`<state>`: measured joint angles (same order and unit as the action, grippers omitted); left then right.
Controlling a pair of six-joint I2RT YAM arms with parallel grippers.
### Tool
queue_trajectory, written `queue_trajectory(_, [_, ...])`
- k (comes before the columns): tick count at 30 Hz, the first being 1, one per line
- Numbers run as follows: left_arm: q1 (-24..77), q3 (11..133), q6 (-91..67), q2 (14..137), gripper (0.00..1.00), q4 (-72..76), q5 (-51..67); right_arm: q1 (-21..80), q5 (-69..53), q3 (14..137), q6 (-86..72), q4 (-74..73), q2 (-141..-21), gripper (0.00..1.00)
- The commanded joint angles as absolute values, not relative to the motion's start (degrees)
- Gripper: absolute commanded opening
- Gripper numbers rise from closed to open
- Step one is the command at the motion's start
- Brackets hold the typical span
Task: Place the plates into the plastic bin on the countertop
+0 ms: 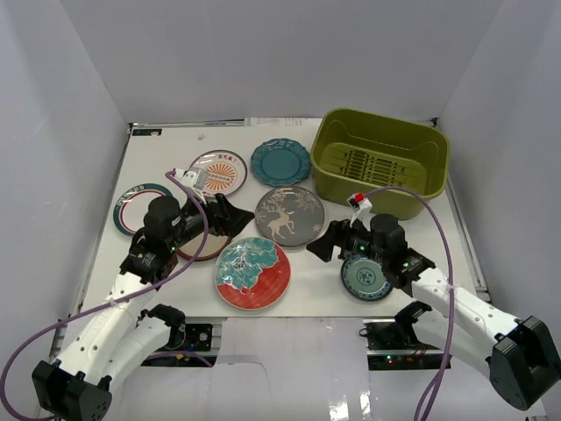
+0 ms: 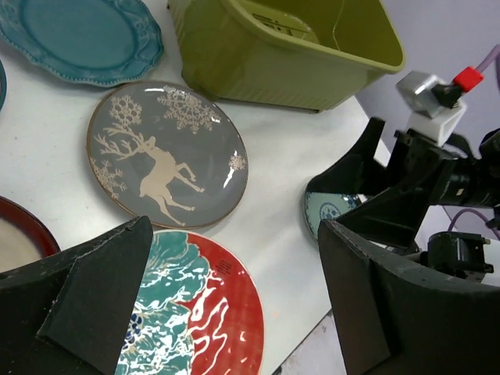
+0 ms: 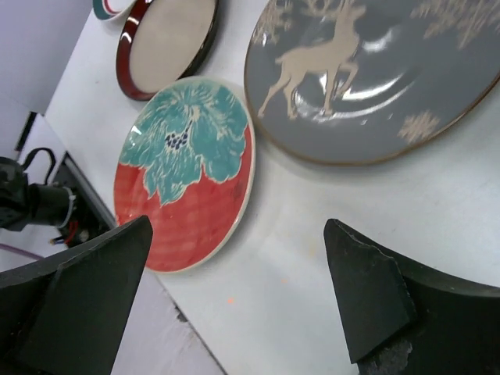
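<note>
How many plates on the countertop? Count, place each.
7: green-rimmed white far left, orange sunburst and scalloped teal at back, grey deer centre, red-teal floral front, dark-rimmed cream partly under left arm, small teal under right arm.

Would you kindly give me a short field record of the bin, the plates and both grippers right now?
plastic bin: far right, no plate inside
plates on countertop: seven: floral plate, deer plate, scalloped teal plate, sunburst plate, green-rimmed plate, dark-rimmed plate, small teal plate
left gripper: open, empty
right gripper: open, empty
</note>
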<state>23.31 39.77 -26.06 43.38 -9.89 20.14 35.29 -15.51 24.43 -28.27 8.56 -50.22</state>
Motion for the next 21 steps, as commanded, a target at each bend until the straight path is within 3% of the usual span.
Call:
queue_trajectory(1, [23.03,38.67,-27.68,42.98,0.98,-12.82,19.87,36.56,-18.63,19.88,-38.31,17.74,-50.53,0.98])
queue_trajectory(3, [23.03,38.32,-27.95,42.89,0.98,-15.19,18.11,37.17,-18.55,18.81,-40.68,19.33,-51.85,0.99])
queue_trajectory(9, [23.03,39.99,-29.61,42.89,0.98,-25.74,7.58,41.22,-14.42,17.93,-44.03,21.44,-60.09,0.83])
queue_trajectory(15, [23.03,41.57,-39.43,42.80,0.98,-37.15,-5.95,44.12,-15.38,17.75,-48.60,28.73,-70.46,0.77])
queue_trajectory(21, [22.94,42.36,-47.97,45.17,0.98,-46.30,-10.63,45.00,-18.63,18.54,-52.55,38.73,-80.22,0.73])
